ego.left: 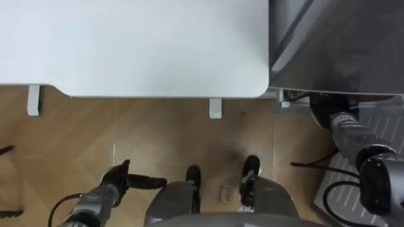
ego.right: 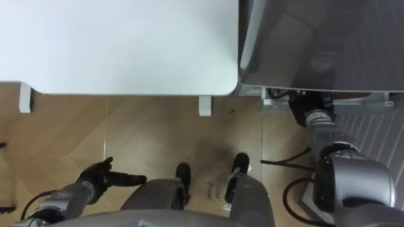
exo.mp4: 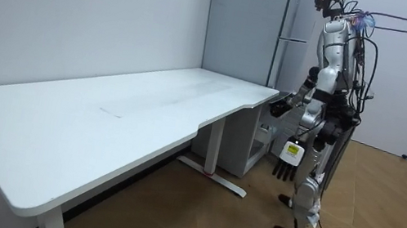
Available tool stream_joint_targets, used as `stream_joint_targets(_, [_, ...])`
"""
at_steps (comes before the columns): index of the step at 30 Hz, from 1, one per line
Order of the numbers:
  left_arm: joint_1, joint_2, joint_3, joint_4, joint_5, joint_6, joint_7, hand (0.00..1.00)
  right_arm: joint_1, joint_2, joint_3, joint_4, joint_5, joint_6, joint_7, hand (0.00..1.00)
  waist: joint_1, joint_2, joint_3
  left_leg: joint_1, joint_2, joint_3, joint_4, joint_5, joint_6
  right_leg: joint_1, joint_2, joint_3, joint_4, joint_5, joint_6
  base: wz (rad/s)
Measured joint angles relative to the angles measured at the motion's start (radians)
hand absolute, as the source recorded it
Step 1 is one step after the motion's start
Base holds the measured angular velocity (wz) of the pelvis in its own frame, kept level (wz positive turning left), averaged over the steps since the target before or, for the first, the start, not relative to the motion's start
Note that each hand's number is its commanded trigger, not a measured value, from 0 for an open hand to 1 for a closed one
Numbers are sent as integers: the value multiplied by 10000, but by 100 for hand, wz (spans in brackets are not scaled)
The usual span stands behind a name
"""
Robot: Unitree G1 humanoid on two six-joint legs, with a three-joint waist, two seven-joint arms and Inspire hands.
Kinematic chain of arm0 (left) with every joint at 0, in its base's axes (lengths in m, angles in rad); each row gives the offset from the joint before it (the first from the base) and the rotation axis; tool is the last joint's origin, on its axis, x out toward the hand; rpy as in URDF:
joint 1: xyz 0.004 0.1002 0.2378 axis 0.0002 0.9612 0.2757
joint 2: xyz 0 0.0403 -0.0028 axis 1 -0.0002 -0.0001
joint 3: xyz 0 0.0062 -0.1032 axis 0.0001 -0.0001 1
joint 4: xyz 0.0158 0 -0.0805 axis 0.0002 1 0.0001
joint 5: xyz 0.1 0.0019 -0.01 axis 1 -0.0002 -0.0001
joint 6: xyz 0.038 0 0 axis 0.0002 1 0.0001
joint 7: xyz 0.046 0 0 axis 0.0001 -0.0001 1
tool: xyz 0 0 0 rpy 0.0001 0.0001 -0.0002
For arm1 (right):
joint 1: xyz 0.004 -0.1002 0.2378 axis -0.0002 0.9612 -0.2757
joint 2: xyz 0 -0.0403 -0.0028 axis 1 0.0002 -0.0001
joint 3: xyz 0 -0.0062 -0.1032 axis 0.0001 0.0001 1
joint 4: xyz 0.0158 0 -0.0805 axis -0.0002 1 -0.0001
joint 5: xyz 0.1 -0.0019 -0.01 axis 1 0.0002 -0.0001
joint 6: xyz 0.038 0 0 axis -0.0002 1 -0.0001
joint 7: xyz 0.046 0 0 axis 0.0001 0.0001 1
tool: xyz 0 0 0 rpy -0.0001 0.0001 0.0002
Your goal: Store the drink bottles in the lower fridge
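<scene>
I stand at the short end of the white desk (ego.left: pixel 139 44), close to its rounded corner; the grey fridge (ego.left: pixel 341 44) stands hard against that same end, just right of the desk edge as I look down.

My left hand (ego.left: pixel 115 181) hangs low beside my leg, well back from the desk, fingers loose and nearly straight, holding nothing; my right hand (exo.mp4: pixel 279 108) is raised forward past the desk corner, at the fridge front. Its fingers are tucked beneath the grey edge from above and too small to read from across the room, so I cannot tell whether they are spread or closed on anything.

Where the drinks are I cannot tell from here; my left hand carries none. I judge the step in hand to be putting a drink in, with the lower door already open.

The hazards, as I see them: my right hand is working where I cannot watch it, so it may slip off a handle or grab the wrong edge; I stand very near the fridge, so a swinging door could strike my legs; and my right forearm passes close to the desk corner, so a wide pull may clip it.
</scene>
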Motion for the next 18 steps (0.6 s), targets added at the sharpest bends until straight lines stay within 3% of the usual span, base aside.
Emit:
stream_joint_targets(5, [-12, 65, 63, 11, -112, -20, 1, 0, -290, -261, -10, -2, -152, 22, -169, 100, 40, -93, 50, -376, -114, 6, 12, 52, 79, -443, -127, 4, 140, 15, 25, 0])
stream_joint_targets(6, [-12, 71, 77, 11, -161, -15, 1, 0, -336, -305, -8, -3, -159, 24, -178, 43, 30, -100, 49, -480, -137, 3, 28, 64, 98, -530, -156, -7, 143, 22, 36, 0])
stream_joint_targets(7, [-12, 73, 75, 12, -254, -14, -2, 0, -353, -323, -18, -3, -151, 25, -190, 0, 27, -101, 49, -530, -149, 1, 46, 67, 102, -576, -173, -15, 151, 23, 38, 0])
stream_joint_targets(14, [-19, 69, -6, -17, -317, 122, -3, 0, -868, -469, -106, -2, -139, 26, -896, 0, 13, -106, 52, -855, -309, 55, 127, 127, 194, -1099, -385, -43, 539, 31, 51, -2])
stream_joint_targets(18, [-14, 96, -141, 66, -289, 461, 21, 0, -1104, -594, -204, -1, -130, 62, -1262, 0, 21, -145, 77, -865, -388, 211, 121, 191, 237, -1161, -487, -40, 576, 38, 64, -3])
